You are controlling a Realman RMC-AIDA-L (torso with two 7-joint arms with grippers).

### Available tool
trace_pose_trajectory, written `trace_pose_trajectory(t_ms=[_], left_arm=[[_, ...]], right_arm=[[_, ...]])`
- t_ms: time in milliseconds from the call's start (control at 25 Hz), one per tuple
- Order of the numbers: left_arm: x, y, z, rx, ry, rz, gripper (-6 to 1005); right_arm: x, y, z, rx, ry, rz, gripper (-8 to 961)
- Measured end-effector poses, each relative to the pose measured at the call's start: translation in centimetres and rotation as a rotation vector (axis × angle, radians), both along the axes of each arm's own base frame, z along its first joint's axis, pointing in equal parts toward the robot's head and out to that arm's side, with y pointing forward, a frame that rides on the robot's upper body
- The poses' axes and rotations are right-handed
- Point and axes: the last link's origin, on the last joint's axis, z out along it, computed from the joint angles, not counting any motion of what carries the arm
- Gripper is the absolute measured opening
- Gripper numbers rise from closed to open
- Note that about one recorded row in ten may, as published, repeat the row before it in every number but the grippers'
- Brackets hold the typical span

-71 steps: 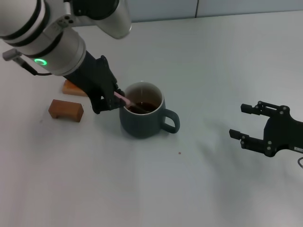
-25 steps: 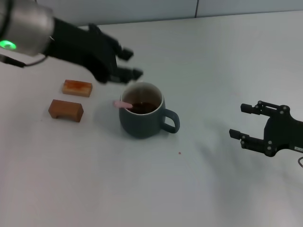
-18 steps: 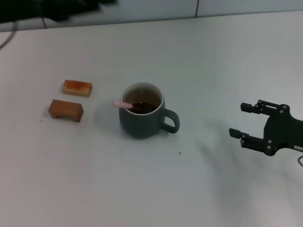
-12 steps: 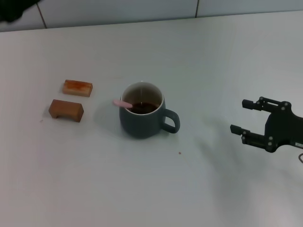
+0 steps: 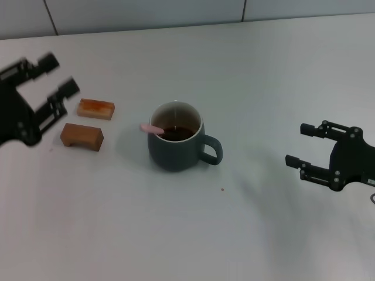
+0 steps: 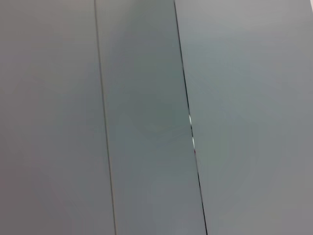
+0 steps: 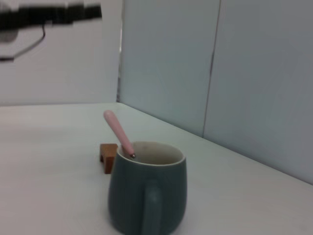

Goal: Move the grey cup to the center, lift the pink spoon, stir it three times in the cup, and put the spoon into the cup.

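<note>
Left gripper (image 5: 50, 76) is spread wide and holds nothing, near two brown blocks (image 5: 82, 136). Right gripper (image 5: 302, 144) is spread too. Spoon (image 5: 152, 128) leans in the cup (image 5: 176, 146) at table (image 5: 176, 234) center.

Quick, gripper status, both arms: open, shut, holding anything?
Left gripper: open, empty, at the table's left side beside the brown blocks.
Right gripper: open, empty, off to the right of the grey cup.
</note>
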Motion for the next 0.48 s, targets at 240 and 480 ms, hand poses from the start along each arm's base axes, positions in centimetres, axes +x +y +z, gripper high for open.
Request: trace_pose_trajectory(t_ms=[240,480], left_arm=[[-2.8,-3.1,-2.3,0.040,0.085,0.040,557],[-4.1,-4.7,-3.7,0.010,0.053,0.129,575]], right_arm=[[0.0,-0.7,-0.2,-0.020,0.019,0.007,692],[0.1,-1.5,-0.4,-0.035,0.038,0.004,692]])
